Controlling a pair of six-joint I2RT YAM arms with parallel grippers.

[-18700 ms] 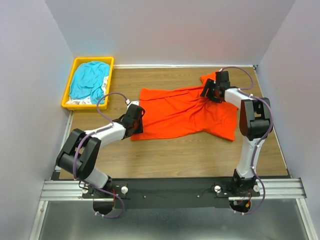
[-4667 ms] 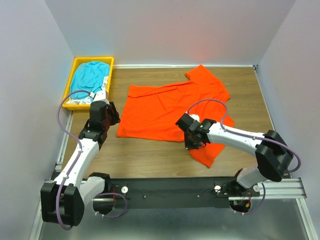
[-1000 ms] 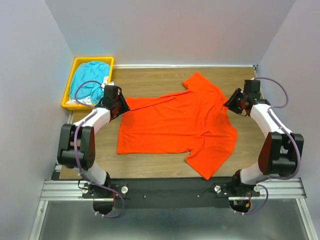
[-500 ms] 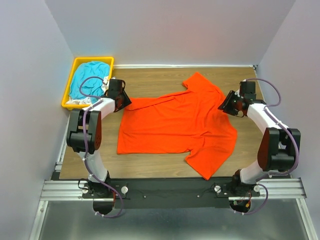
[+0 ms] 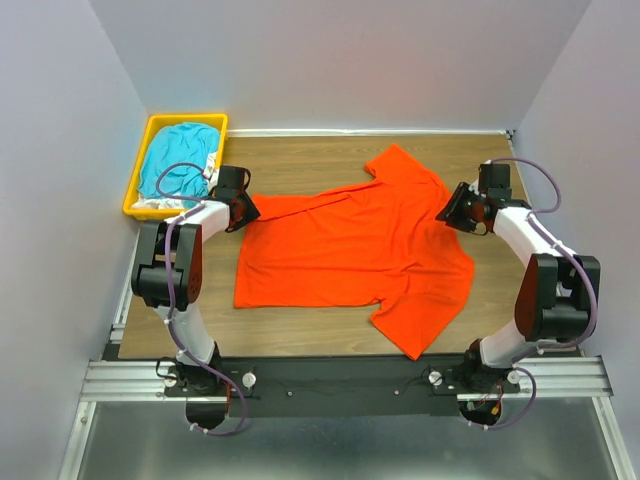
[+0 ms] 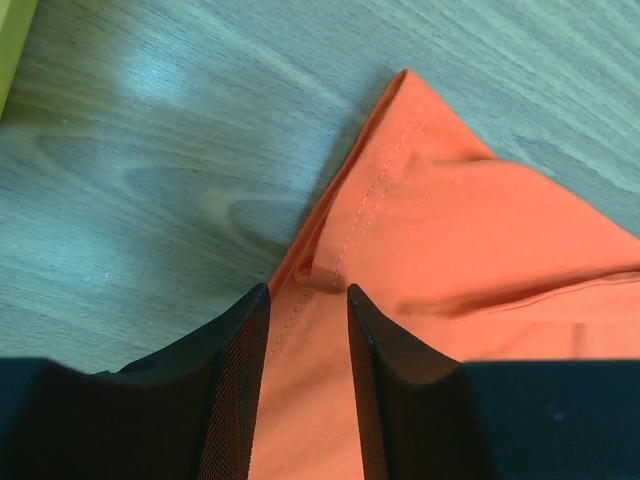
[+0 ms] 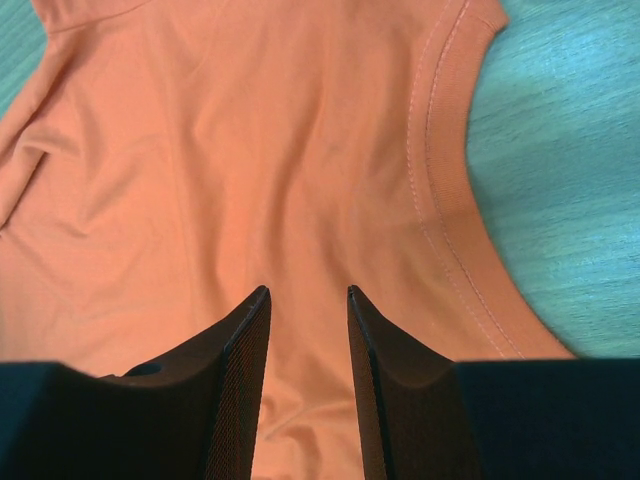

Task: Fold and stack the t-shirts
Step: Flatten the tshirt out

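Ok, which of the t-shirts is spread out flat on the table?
The orange-red t-shirt: it lies opened out on the wooden table. The teal-blue t-shirt is not on the table; it is bunched up inside the yellow bin.

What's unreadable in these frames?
Top view: contents beneath the teal shirt in the yellow bin; the shirt covers them.
Left wrist view: whether the left tool touches the orange shirt; seen from above only.
Right wrist view: same for the right tool.

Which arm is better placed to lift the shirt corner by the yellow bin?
Left: the left end effector straddles that corner of the orange shirt; the right end effector sits at the neckline.
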